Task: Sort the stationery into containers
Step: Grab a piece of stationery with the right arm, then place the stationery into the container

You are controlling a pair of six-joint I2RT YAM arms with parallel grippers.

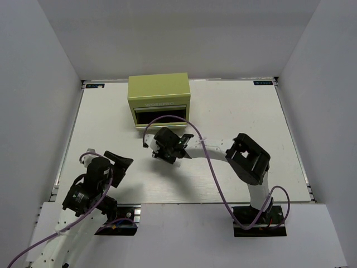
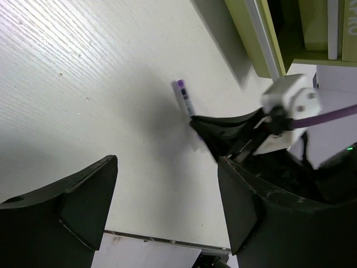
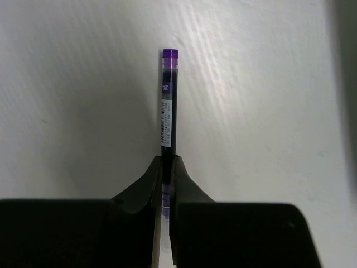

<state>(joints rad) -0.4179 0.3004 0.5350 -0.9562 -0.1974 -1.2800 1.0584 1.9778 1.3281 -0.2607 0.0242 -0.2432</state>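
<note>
My right gripper (image 3: 167,162) is shut on a thin dark pen (image 3: 169,100) with a purple end and a white label. It holds the pen just over the white table, in front of the olive-green chest (image 1: 159,94), as the top view shows of this gripper (image 1: 166,146). The chest front shows a dark opening. The left wrist view also shows the pen (image 2: 184,98) sticking out of the right gripper (image 2: 223,131), with the chest (image 2: 290,33) behind. My left gripper (image 2: 167,167) is open and empty near the table's front left (image 1: 114,162). No other stationery is in view.
The white table (image 1: 240,111) has grey walls on three sides. Purple cables loop over the right arm (image 1: 248,159). The table's front edge (image 2: 162,240) lies just under the left gripper.
</note>
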